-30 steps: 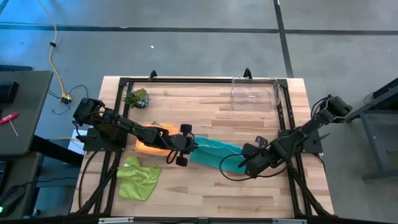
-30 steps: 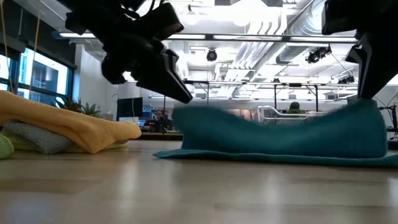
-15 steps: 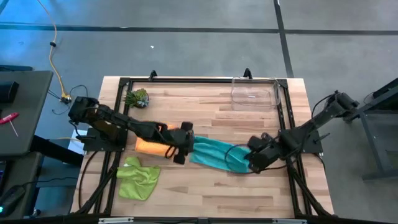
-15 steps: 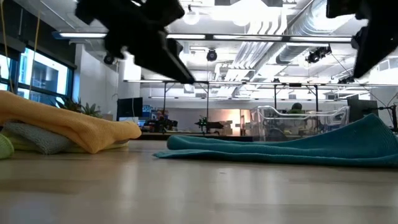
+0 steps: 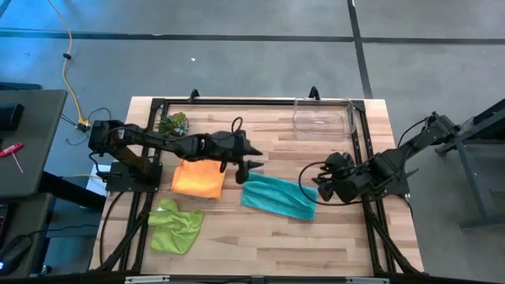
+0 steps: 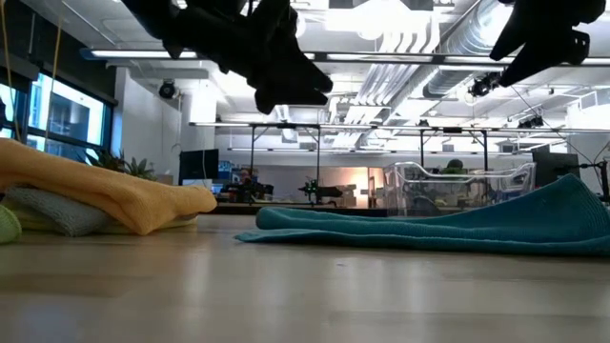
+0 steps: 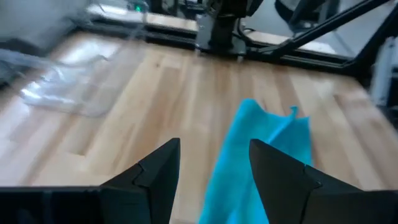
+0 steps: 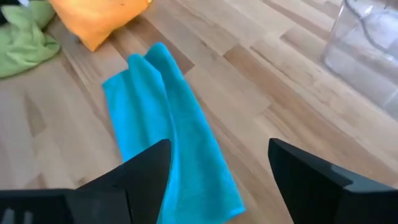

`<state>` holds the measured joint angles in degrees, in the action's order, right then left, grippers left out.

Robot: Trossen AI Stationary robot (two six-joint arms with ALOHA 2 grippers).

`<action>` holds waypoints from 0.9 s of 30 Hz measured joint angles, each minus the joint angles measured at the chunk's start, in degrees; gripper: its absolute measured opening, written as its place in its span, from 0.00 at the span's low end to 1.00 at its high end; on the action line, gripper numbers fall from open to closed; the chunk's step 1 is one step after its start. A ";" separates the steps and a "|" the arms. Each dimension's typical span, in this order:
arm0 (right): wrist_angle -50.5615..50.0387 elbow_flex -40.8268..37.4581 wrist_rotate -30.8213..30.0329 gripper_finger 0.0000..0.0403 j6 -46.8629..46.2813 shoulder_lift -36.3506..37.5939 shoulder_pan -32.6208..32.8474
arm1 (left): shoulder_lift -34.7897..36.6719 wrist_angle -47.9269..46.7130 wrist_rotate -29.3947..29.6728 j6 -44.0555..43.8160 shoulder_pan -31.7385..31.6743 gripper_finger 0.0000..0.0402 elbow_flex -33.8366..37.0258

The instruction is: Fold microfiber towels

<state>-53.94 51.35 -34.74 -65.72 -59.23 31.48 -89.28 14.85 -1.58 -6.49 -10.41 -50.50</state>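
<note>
A teal towel [image 5: 278,196] lies folded in a long strip on the wooden table, right of the middle; it also shows in the low view [image 6: 438,229] and both wrist views [image 7: 261,146] [image 8: 168,124]. An orange towel [image 5: 199,178] lies to its left, resting on a grey towel [image 6: 48,211]. A crumpled lime green towel [image 5: 175,225] lies near the front left. My left gripper [image 5: 254,159] hangs open above the table just beyond the teal towel's left end. My right gripper [image 5: 325,183] hangs open above its right end. Neither touches anything.
A clear plastic bin [image 5: 319,120] stands at the far right of the table. A small green spiky plant [image 5: 173,124] sits at the far left. Black frame rails [image 5: 357,150] run along the table's sides. Bare wood shows along the near edge [image 5: 300,248].
Both grippers have let go of the teal towel, whose raised fold has dropped flat onto the table. My left gripper has risen and gone toward the far edge, uncovering the orange towel. My right gripper has risen and gone toward the far edge.
</note>
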 joint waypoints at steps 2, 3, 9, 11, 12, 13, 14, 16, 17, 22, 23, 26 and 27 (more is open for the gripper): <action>0.57 0.00 0.30 0.65 -0.63 -0.01 -0.01 | 0.20 -0.23 -2.23 -2.57 -0.53 0.45 0.00; 0.53 0.00 0.32 0.65 -1.23 -0.01 -0.21 | 0.25 -0.12 -3.31 -3.14 -0.62 0.45 0.00; 3.08 -1.76 -5.30 0.65 -2.75 -0.42 -3.51 | -0.29 -0.45 5.14 -3.41 -0.93 0.45 0.00; 6.59 -2.96 -7.75 0.62 -3.22 -0.86 -4.38 | -0.32 -0.78 6.63 -7.56 -0.82 0.45 0.09; 8.72 -3.75 -8.19 0.60 -2.28 -1.12 -4.99 | -0.32 -0.53 6.74 -7.98 -0.72 0.45 0.08; 10.95 -4.57 -8.10 0.58 -0.91 -1.47 -5.57 | -0.30 -0.76 6.51 -7.10 -0.55 0.44 0.04; 12.76 -5.42 -7.76 0.55 0.27 -1.79 -6.24 | -0.30 -1.92 6.47 -5.15 -0.35 0.43 0.02; 16.77 -7.63 -6.79 0.45 0.88 -2.54 -7.64 | -0.30 -5.72 7.72 -2.40 0.08 0.38 0.02; 19.87 -9.06 -5.91 0.39 1.14 -3.03 -8.33 | -0.30 -7.63 8.32 -2.01 0.17 0.33 0.02; 35.07 -16.23 4.18 0.04 4.23 -6.83 -11.91 | -1.14 -13.73 7.97 -2.43 -0.03 0.04 0.04; 37.52 -17.42 5.52 0.04 4.31 -7.70 -12.64 | -1.73 -13.85 7.31 -3.07 0.15 0.03 0.04; 42.79 -19.64 8.93 0.03 5.75 -10.69 -15.17 | -3.87 -12.48 6.47 -4.00 0.95 0.01 0.03; 44.29 -20.09 10.07 0.01 6.92 -11.80 -15.94 | -5.06 -11.43 6.14 -4.99 1.27 0.01 -0.04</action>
<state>-9.64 31.27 -24.67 -58.80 -71.04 15.54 -94.34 3.42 4.56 -11.48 -9.15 -50.54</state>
